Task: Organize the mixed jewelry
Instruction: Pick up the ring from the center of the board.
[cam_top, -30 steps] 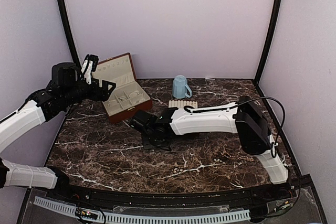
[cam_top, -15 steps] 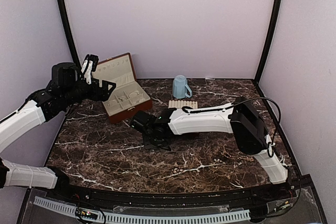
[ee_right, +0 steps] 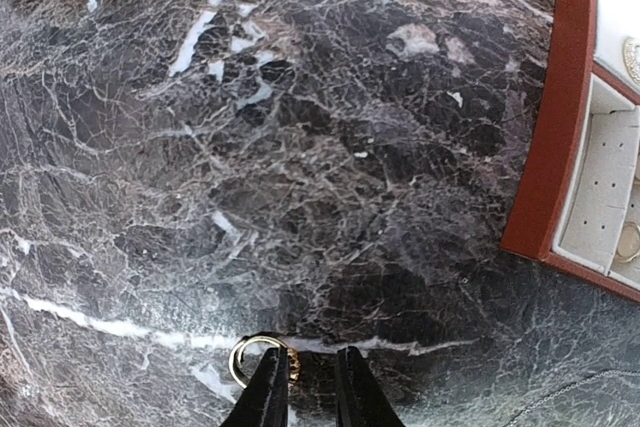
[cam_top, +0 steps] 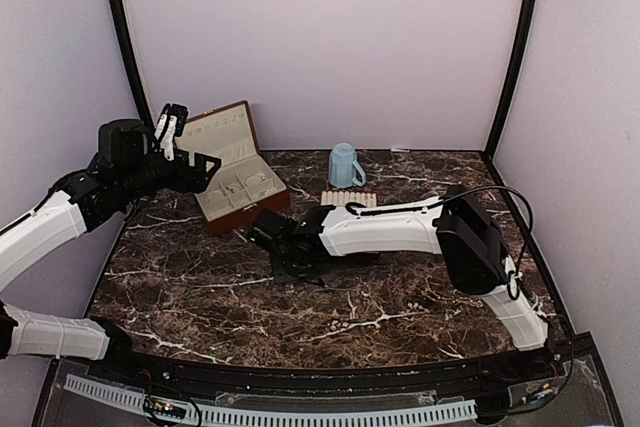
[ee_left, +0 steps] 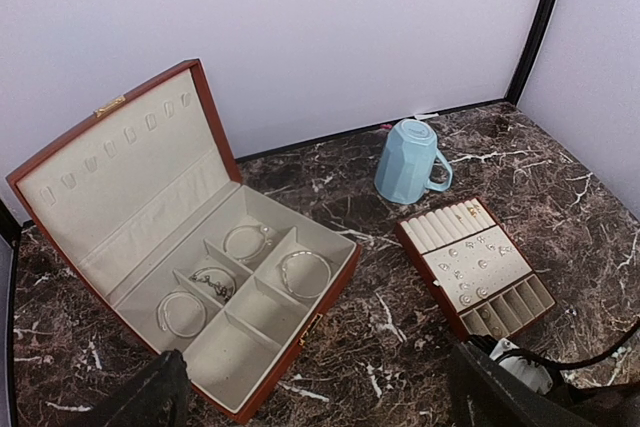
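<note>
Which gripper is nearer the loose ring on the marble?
Right. The right gripper is down beside the ring; the left gripper hangs far off by the open jewelry box.

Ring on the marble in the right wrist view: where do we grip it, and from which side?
Grip the ring by its thin band, coming straight down from above. It lies flat on the table, so no edge stands up for a sideways pinch. Probably best is one jaw inside the hoop and one outside. The right gripper hangs over the ring's near arc, jaws narrowly apart.
</note>
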Action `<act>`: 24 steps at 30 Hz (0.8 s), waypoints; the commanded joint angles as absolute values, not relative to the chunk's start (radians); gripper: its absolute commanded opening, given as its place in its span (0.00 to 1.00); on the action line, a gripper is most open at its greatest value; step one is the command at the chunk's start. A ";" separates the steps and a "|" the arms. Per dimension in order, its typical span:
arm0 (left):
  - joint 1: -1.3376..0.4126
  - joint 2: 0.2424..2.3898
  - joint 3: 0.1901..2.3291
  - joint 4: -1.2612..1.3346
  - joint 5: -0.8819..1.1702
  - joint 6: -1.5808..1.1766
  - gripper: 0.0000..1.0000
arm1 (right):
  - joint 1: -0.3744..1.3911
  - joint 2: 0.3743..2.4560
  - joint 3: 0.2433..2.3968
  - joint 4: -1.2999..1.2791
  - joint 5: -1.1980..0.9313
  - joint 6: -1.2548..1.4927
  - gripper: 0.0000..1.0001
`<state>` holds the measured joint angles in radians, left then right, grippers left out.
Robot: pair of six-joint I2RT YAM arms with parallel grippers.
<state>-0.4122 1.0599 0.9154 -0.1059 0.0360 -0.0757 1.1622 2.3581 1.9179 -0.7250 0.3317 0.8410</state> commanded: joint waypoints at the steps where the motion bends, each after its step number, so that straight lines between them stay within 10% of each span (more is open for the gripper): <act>1: -0.410 1.038 0.922 -0.097 0.046 -0.087 0.92 | 1.158 2.382 1.943 -0.702 0.324 0.828 0.18; 24: -0.409 1.043 0.922 -0.097 0.051 -0.088 0.92 | 1.172 2.423 1.953 -0.741 0.345 0.811 0.09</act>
